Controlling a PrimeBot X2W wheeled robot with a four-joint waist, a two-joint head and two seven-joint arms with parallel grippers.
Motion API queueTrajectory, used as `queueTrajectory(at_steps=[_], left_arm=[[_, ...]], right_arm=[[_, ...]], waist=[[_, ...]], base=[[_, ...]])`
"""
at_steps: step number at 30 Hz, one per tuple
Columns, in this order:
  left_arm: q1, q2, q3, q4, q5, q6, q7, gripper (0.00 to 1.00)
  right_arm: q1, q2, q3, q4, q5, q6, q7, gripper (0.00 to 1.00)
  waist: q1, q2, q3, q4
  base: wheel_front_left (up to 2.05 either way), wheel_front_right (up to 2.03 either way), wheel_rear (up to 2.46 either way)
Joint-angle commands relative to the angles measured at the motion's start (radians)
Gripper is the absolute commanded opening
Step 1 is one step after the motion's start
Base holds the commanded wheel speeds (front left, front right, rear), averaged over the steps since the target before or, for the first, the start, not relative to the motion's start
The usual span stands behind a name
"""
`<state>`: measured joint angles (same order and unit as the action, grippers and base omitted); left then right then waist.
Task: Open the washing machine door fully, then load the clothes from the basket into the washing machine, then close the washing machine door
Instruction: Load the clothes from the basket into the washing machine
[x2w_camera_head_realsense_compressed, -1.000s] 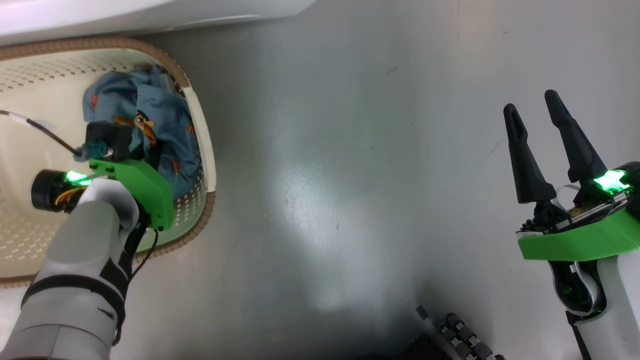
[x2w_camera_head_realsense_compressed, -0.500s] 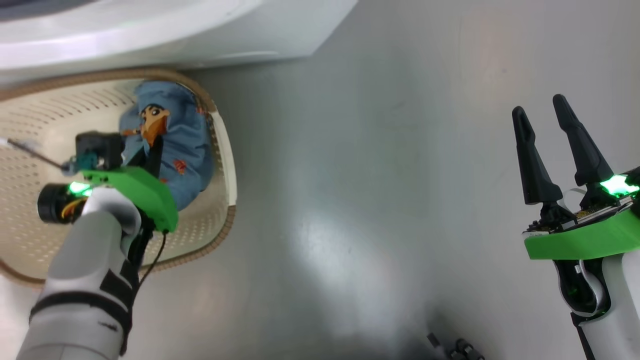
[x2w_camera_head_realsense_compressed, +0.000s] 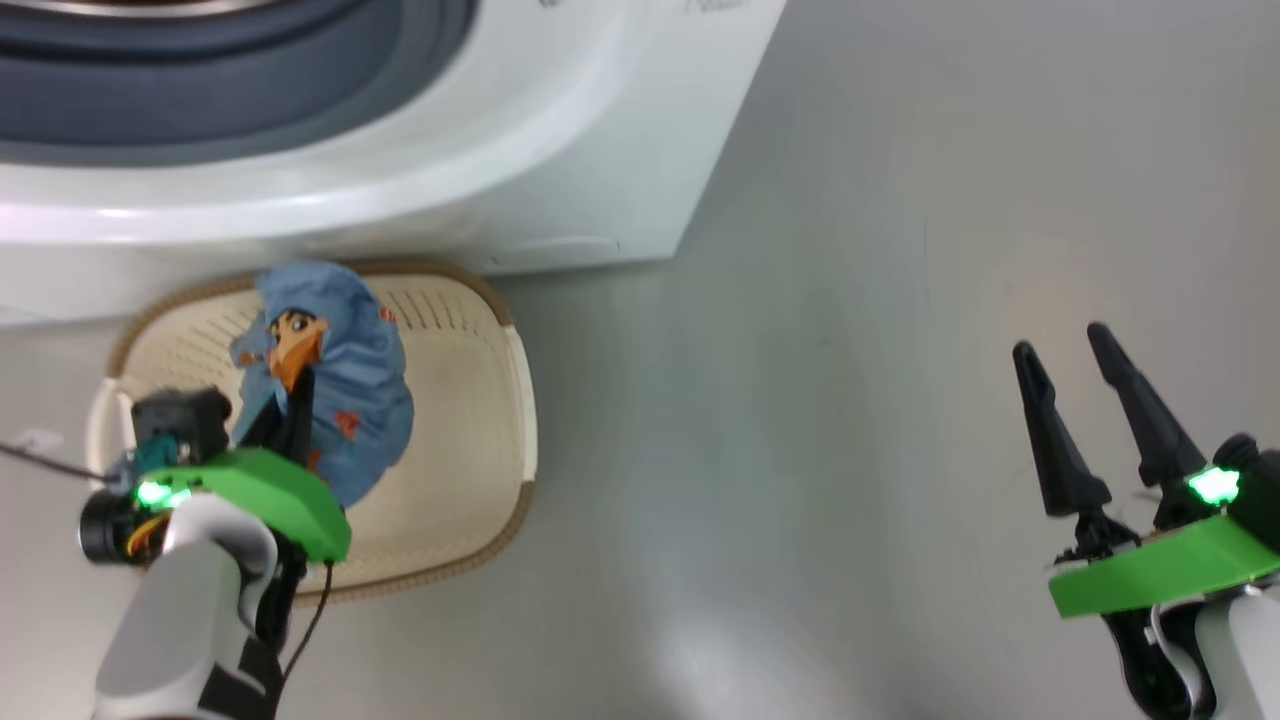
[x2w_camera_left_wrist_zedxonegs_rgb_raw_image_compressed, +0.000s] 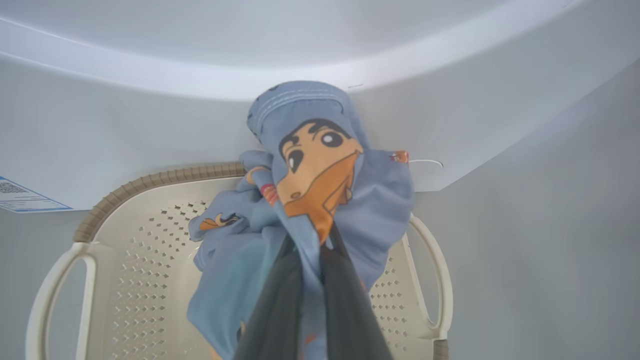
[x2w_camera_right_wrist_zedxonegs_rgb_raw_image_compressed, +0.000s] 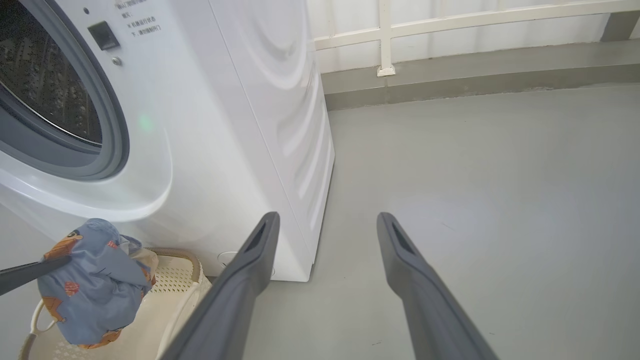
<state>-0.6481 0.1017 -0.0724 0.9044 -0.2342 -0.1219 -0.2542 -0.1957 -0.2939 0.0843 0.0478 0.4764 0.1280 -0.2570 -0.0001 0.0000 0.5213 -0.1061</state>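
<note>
Above the basket (x2w_camera_left_wrist_zedxonegs_rgb_raw_image_compressed: 150, 177)'s far edge, close to the washing machine (x2w_camera_right_wrist_zedxonegs_rgb_raw_image_compressed: 240, 125)'s lower front, the left gripper (x2w_camera_left_wrist_zedxonegs_rgb_raw_image_compressed: 311, 245) is holding the clothes (x2w_camera_left_wrist_zedxonegs_rgb_raw_image_compressed: 320, 170) in a bunch. Its fingers are pinching shut on one fold, and most of the fabric is hanging loose around them. The right gripper (x2w_camera_right_wrist_zedxonegs_rgb_raw_image_compressed: 326, 217) is idling wide open and empty over the floor (x2w_camera_head_realsense_compressed: 800, 420).

Risks, as judged:
- The narrow pinch may be letting the bundle slip during the lift.
- Dangling cloth may be catching on the gasket (x2w_camera_right_wrist_zedxonegs_rgb_raw_image_compressed: 111, 120) lip, or dropping short beside the basket.

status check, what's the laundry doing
Left gripper shut on the clothes, hanging above the basket. Right gripper open, empty, over floor. Washing machine drum uncovered, path looks unblocked.
</note>
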Motion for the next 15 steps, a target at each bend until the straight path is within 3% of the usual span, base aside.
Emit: queueTrajectory(at_steps=[1,15], left_arm=[[0.053,0.027,0.04,-0.04,0.017,0.004,-0.008,0.0],[0.258,0.005,0.142,-0.303,0.055,-0.006,-0.008,0.0]], right_arm=[[0.05,-0.021,0.013,-0.013,-0.006,0.003,-0.005,1.0],[0.163,-0.024,-0.009,0.003,-0.012,0.003,-0.005,1.0]], waist=[[0.0002,0.0,-0.123,0.043],[0.0002,0.0,-0.291,0.069]], base=[[0.0,0.0,0.0],[0.0,0.0,0.0]])
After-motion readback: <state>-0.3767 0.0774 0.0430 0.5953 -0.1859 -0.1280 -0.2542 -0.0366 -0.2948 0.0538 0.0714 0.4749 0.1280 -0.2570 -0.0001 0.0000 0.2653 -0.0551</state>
